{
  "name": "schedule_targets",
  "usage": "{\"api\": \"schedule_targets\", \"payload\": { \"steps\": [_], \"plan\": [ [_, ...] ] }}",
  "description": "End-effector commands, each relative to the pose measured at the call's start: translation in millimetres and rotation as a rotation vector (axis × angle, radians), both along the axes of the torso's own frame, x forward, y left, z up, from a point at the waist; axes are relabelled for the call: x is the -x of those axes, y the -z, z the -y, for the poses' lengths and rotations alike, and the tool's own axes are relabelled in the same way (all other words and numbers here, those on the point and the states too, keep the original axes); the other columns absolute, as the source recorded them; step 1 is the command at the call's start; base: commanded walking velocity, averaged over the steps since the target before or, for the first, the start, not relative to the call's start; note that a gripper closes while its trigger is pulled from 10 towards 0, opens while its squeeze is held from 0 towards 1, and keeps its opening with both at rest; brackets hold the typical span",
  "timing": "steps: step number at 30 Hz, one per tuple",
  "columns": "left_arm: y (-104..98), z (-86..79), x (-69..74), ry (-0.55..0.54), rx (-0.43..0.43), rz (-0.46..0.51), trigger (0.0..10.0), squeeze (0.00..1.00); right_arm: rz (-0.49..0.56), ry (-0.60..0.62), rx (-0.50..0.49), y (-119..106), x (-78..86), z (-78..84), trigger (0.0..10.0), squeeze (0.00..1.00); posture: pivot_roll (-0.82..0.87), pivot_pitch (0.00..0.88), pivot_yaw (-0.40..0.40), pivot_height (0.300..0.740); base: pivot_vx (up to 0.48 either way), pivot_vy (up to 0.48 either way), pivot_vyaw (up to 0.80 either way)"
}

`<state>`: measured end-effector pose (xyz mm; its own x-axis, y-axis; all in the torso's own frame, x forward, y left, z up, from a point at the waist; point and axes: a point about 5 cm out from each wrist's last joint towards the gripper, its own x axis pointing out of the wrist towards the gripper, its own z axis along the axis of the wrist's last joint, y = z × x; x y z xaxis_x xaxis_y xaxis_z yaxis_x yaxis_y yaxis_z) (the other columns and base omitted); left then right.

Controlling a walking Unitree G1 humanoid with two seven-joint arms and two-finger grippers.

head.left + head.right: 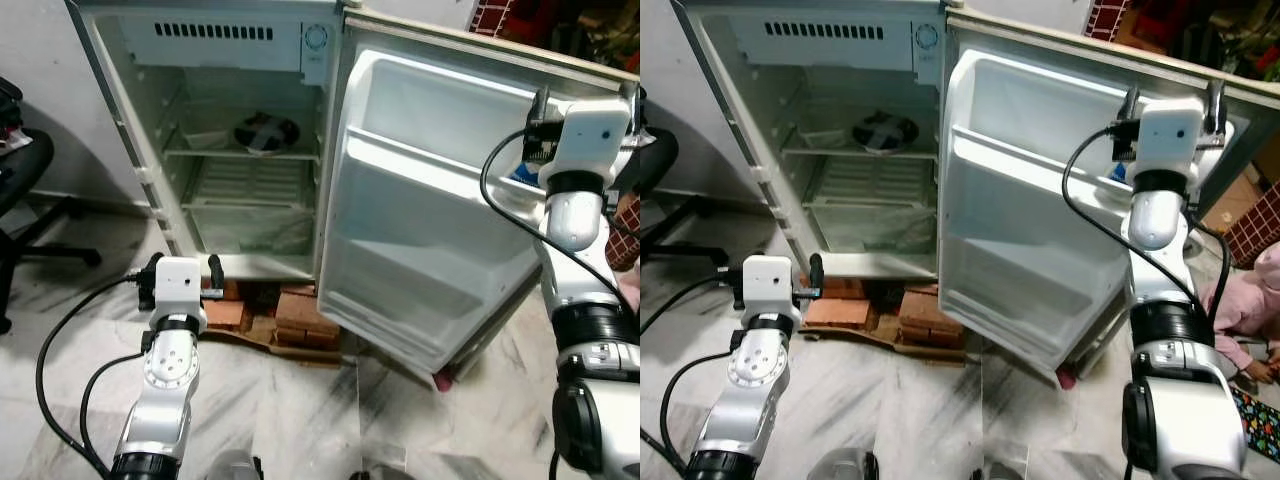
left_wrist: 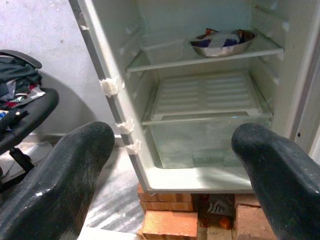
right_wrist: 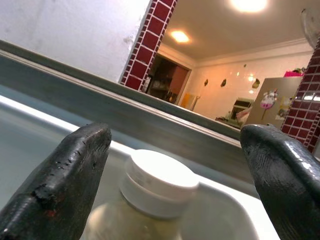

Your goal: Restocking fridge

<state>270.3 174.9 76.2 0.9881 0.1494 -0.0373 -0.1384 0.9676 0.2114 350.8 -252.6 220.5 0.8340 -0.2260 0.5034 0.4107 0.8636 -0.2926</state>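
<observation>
Fridge (image 1: pixel 250 150): open, standing on bricks (image 1: pixel 300 310); bowl (image 1: pixel 266 131) on upper shelf
Bottle (image 3: pixel 150 200): white cap, sits in top door shelf (image 1: pixel 420 100), between right gripper fingers (image 3: pixel 65 175), not touching
Right gripper (image 3: pixel 170 165): fingers wide apart, up at door top
Left gripper (image 2: pixel 170 170): fingers apart, holding nothing, low, facing fridge bottom
Handling: prob light, stiff plastic, smooth so maybe slippery; best held on body below cap
Person: pink sleeve (image 1: pixel 1250 300) on floor by door

Black office chair (image 1: pixel 25 190) at left — bricks (image 1: pixel 300 312) on marble floor (image 1: pixel 300 410).
</observation>
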Motion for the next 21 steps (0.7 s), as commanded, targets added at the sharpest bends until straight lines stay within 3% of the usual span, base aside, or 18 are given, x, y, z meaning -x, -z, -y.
{"api": "schedule_targets", "payload": {
  "steps": [1, 4, 5, 6, 7, 9, 13, 15, 21],
  "plan": [
    [-1, 0.4, -2.1, 0.004, 0.008, -0.002, 10.0, 0.0, 0.041, -0.017, 0.01, -10, 6.7, -3.4, 10.0, 1.0, 0.1, 0.046, -0.033, 0.74, 0.0, 0.0, 0.0],
    [-1, 0.7, -3.0, -0.004, 0.004, 0.002, 10.0, 0.0, 0.034, -0.047, 0.012, -2, 22.2, -12.8, 10.0, 0.98, 0.1, 0.044, -0.034, 0.74, 0.0, 0.0, 0.0],
    [-2, 0.6, -3.2, -0.004, -0.003, 0.001, 10.0, 0.0, 0.012, -0.057, 0.007, 8, 33.4, -19.5, 10.0, 0.38, 0.1, 0.044, -0.033, 0.74, 0.0, 0.0, 0.0],
    [-2, 0.5, -3.3, -0.004, -0.004, 0.001, 10.0, 0.0, 0.007, -0.058, 0.005, 10, 35.7, -20.9, 10.0, 0.38, 0.1, 0.044, -0.033, 0.74, 0.0, 0.0, 0.0],
    [-1, 0.5, -3.4, -0.004, -0.004, -0.001, 10.0, 0.0, -0.004, -0.068, 0.012, 16, 41.9, -25.6, 10.0, 0.0, 0.1, 0.043, -0.031, 0.74, 0.0, 0.0, 0.0],
    [-1, 0.4, -4.0, -0.002, -0.004, -0.002, 10.0, 0.0, -0.048, -0.105, 0.013, 34, 57.2, -38.5, 10.0, 0.0, 0.1, 0.042, -0.028, 0.74, 0.0, 0.0, 0.0],
    [-1, 1.7, -6.0, 0.007, -0.007, -0.002, 10.0, 0.0, -0.117, -0.144, -0.012, 54, 68.6, -51.3, 10.0, 0.0, 0.09, 0.037, -0.023, 0.74, 0.0, 0.0, 0.0],
    [-2, 3.5, -8.2, 0.017, -0.018, 0.0, 10.0, 0.0, -0.203, -0.188, -0.059, 72, 74.1, -63.6, 10.0, 0.0, 0.09, 0.031, -0.019, 0.74, 0.0, -0.12, 0.0],
    [-2, 5.1, -10.0, 0.021, -0.02, 0.001, 10.0, 0.0, -0.377, -0.197, -0.226, 109, 78.6, -65.1, 10.0, 0.0, 0.09, 0.025, -0.024, 0.74, 0.0, -0.242, 0.0]
  ]
}}
